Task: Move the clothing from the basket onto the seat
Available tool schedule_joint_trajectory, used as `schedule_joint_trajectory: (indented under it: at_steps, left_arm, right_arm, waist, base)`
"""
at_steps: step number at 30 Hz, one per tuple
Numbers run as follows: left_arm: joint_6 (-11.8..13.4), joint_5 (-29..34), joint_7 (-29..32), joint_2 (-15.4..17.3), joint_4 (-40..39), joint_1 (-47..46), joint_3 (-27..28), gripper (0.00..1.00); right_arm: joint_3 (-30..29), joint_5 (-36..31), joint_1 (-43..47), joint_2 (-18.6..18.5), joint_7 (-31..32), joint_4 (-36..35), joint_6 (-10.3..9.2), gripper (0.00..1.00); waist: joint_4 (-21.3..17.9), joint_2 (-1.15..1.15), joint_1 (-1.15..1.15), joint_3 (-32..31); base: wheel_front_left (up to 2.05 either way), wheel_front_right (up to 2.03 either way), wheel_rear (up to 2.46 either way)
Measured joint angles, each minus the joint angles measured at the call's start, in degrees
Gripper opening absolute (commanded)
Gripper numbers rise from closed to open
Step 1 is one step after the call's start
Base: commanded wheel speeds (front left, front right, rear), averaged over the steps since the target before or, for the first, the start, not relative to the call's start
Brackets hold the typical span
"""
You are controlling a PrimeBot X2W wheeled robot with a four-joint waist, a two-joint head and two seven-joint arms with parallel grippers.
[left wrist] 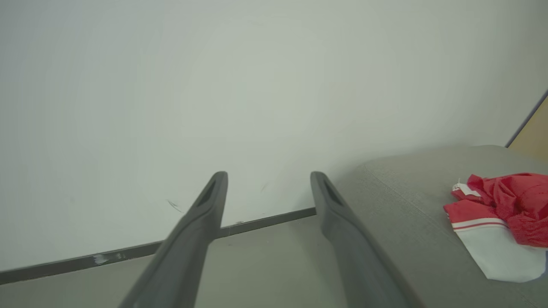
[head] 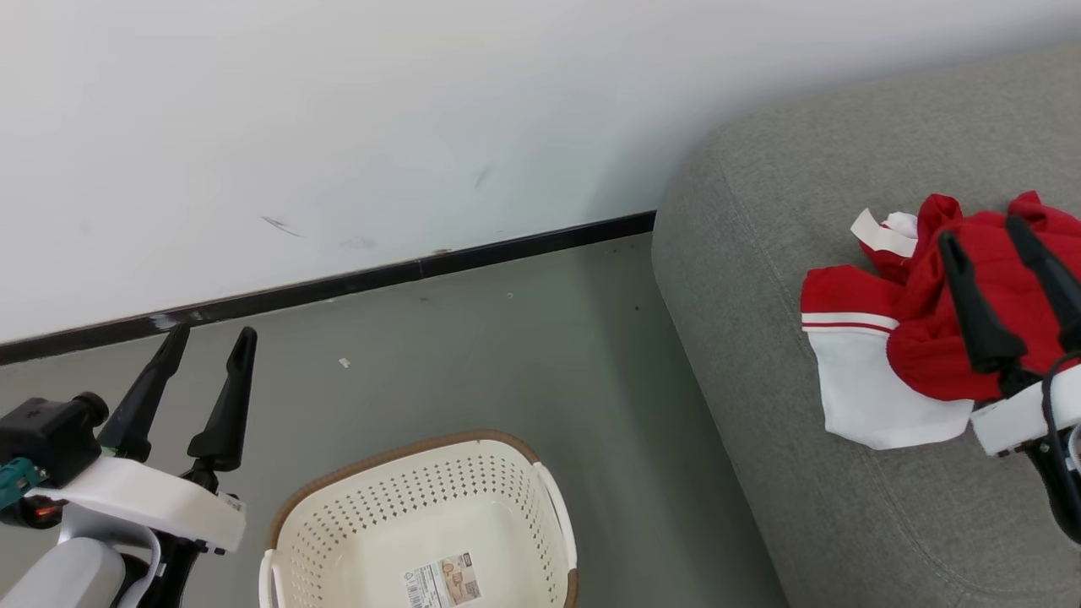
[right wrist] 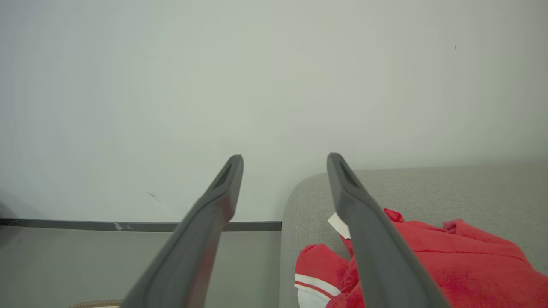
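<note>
Left gripper [head: 213,333] and right gripper [head: 980,230] gape empty; clothing [head: 853,295] lies on the seat [head: 760,253] at right, the basket [head: 439,498] at bottom seemingly bare, so only pulling back looks left.

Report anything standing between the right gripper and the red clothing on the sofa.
Nothing visible does. The right gripper, jaws open, hangs over the clothing, which already lies on the seat, with only air between them. The visible part of the basket holds no garment.
</note>
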Motion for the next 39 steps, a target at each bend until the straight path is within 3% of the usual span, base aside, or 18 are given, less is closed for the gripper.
schedule_joint_trajectory:
  at_steps: [14, 29, 39]
  left_arm:
    - [-0.1, 0.8, 0.0, -2.8, 1.6, 6.7, 6.6, 1.00]
    - [-2.1, 6.8, 0.0, -6.9, 3.2, 10.2, 10.0, 1.00]
    - [-3.5, 10.4, 0.0, -9.2, 4.5, 12.6, 10.1, 1.00]
  right_arm:
    - [0.3, -3.9, 5.4, 8.4, -5.2, 5.0, 0.00, 1.00]
    - [-2.3, -9.7, 10.9, 13.9, -6.6, 7.2, 0.00, 1.00]
    - [-2.5, -11.8, 13.3, 15.6, -6.6, 6.4, -0.01, 1.00]
  waist:
    - [6.8, 0.00, 0.00, -2.2]
    - [12.3, 0.00, 0.00, -4.9]
    - [14.4, 0.00, 0.00, -6.5]
  base:
    - [0.00, 0.00, 0.00]
    - [0.00, 0.00, 0.00]
    - [0.00, 0.00, 0.00]
